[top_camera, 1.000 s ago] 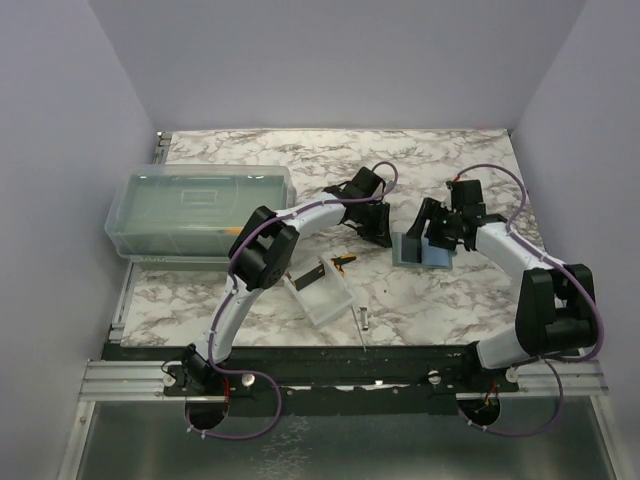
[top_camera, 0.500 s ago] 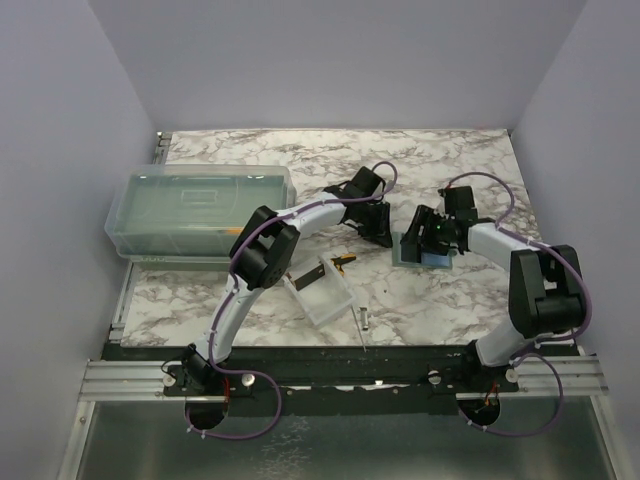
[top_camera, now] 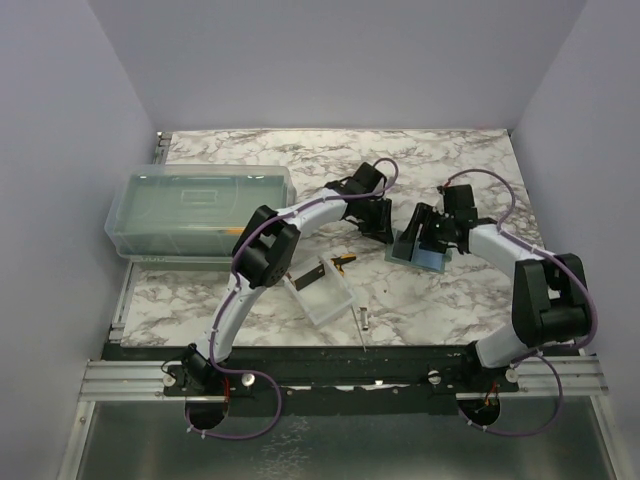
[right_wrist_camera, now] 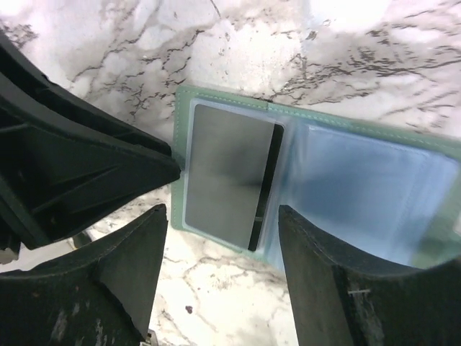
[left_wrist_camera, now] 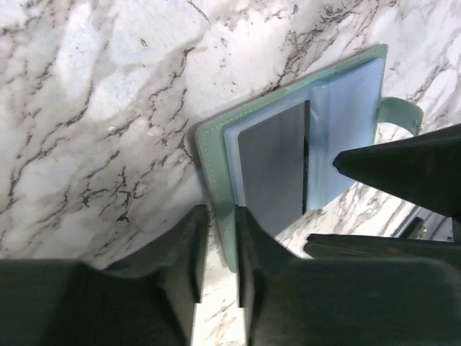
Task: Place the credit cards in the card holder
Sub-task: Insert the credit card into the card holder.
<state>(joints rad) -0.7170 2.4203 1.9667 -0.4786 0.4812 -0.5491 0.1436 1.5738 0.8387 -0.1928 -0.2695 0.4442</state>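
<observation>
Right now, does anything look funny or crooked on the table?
Nothing looks broken or spilled. The wallet lies open with a dark card tucked in one pocket. The left claw is slightly open at the wallet's edge.

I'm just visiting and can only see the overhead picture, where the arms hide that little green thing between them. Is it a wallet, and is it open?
Observer: Yes. The card holder lies wide open, pale blue sleeves facing up.
Visitor: Is anything in it yet?
Observer: One dark card sits on one page, with a black stripe along the side nearest the fold.
Visitor: Is anything keeping it from sliding around?
Observer: Nothing is gripping it; the left gripper has its fingers apart at the edge of the green cover.
</observation>
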